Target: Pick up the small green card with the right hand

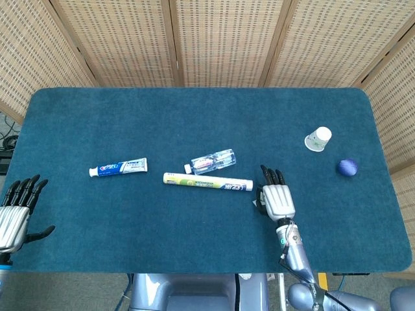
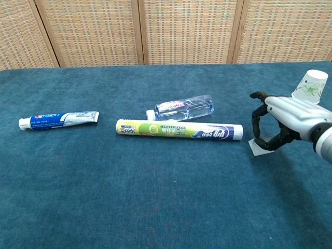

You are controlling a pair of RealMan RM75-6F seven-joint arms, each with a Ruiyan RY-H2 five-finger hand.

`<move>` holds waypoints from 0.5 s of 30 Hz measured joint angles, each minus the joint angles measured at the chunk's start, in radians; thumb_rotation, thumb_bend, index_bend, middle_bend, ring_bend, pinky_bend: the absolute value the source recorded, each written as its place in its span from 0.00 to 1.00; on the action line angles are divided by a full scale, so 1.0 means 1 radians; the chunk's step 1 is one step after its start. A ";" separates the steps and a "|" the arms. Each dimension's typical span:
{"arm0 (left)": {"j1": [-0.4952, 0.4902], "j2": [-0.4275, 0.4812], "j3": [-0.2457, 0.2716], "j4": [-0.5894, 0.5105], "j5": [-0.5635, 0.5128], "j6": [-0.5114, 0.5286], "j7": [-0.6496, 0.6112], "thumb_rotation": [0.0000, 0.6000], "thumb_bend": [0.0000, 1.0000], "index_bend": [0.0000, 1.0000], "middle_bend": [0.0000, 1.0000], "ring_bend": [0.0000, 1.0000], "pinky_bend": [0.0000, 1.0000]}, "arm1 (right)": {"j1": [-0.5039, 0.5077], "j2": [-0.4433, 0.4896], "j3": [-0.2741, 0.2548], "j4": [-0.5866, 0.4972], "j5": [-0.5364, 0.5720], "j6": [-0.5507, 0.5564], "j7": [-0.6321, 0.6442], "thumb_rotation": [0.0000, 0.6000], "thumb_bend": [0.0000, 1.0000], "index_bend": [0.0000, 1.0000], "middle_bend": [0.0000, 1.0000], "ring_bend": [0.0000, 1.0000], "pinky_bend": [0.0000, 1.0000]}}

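Note:
My right hand (image 1: 277, 199) is at the front right of the blue table, just right of the long tube's end. In the chest view this right hand (image 2: 282, 122) is raised off the cloth, and its thumb and fingers pinch the small card (image 2: 257, 147). The card shows here as a pale, tilted sliver below the fingertips. From the head camera only a small pale edge of the card (image 1: 257, 201) peeks out at the hand's left side. My left hand (image 1: 16, 210) hangs at the table's front left edge, fingers spread and holding nothing.
A long yellow-green tube (image 2: 179, 130) lies just left of the right hand, with a small water bottle (image 2: 184, 107) behind it. A blue-white toothpaste tube (image 2: 58, 119) lies at the left. A paper cup (image 1: 318, 138) and a blue ball (image 1: 347, 167) sit at the right.

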 measured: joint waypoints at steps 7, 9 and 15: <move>0.000 0.001 0.000 -0.002 0.000 0.000 0.000 1.00 0.08 0.00 0.00 0.00 0.00 | 0.038 0.034 0.046 -0.018 0.038 -0.005 -0.031 1.00 0.51 0.57 0.00 0.00 0.00; 0.000 0.001 0.000 -0.001 0.001 0.000 0.000 1.00 0.08 0.00 0.00 0.00 0.00 | 0.050 0.050 0.062 -0.026 0.052 -0.004 -0.042 1.00 0.51 0.57 0.00 0.00 0.00; 0.002 0.002 0.000 -0.002 0.001 0.005 -0.002 1.00 0.08 0.00 0.00 0.00 0.00 | 0.066 0.094 0.079 -0.057 0.059 0.015 -0.062 1.00 0.51 0.57 0.00 0.00 0.00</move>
